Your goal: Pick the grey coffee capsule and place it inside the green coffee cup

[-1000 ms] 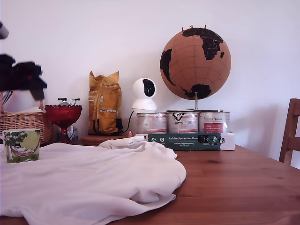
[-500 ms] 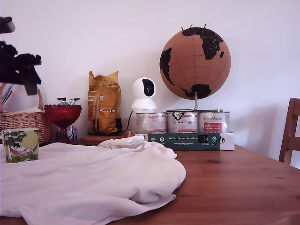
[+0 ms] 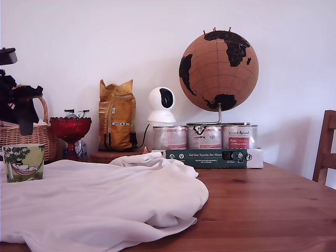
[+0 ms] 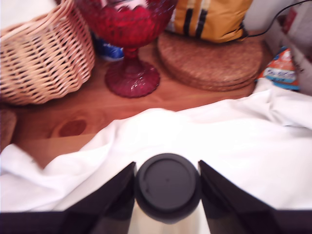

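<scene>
The table [image 3: 273, 205] is the biggest thing here, and a white cloth [image 3: 100, 202] covers most of the half on the exterior view's left. At the back stand a cork globe [image 3: 219, 71], a wicker basket [image 4: 41, 58], a yellow bag [image 3: 116, 122], a red bowl [image 4: 127, 29] on its stem, and a round cork mat [image 4: 209, 61].

The cup [image 3: 23, 163] stands on the cloth at the exterior view's far left edge. In that view I hang above it, at about 12 o'clock from its rim and apart from it.

My gripper [image 4: 167, 190] holds the capsule [image 4: 167, 186]: my two dark fingers [image 4: 109, 200] press it from 9 and 3 o'clock, its round flat face turned to the wrist camera, with cloth beneath.
</scene>
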